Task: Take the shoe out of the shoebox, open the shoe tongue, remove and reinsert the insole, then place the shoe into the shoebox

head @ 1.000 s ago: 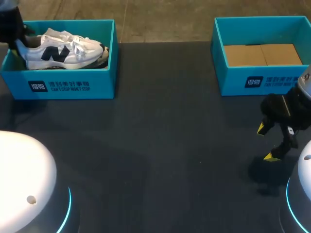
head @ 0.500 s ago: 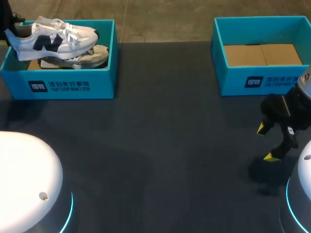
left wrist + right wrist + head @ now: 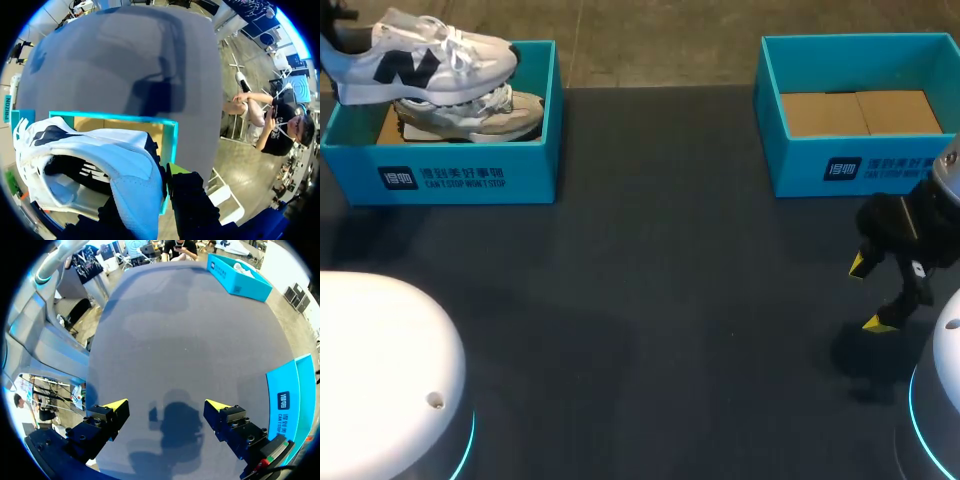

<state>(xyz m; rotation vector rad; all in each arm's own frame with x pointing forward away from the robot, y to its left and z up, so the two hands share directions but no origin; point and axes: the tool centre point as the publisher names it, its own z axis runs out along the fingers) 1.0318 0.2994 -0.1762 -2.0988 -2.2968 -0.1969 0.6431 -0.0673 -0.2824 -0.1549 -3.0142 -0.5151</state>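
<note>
- Since the shoe (image 3: 420, 62) has risen above the shoebox (image 3: 460, 175) at 10 o'clock in the head view, extraction looks nearly done; right fingers (image 3: 860, 265) wait at 4 o'clock.
- Left wrist: left fingers (image 3: 192, 210) clamp its heel, shoebox beneath.
- Right wrist: right fingers apart above the bench (image 3: 190, 340).

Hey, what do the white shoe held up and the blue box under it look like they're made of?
The shoe looks like matte white leather or synthetic with a dark side patch and woven laces; its heel, close in the left wrist view, appears finely textured, maybe suede. The shoebox seems cardboard: matte teal printed walls, plain brown board inside.
</note>
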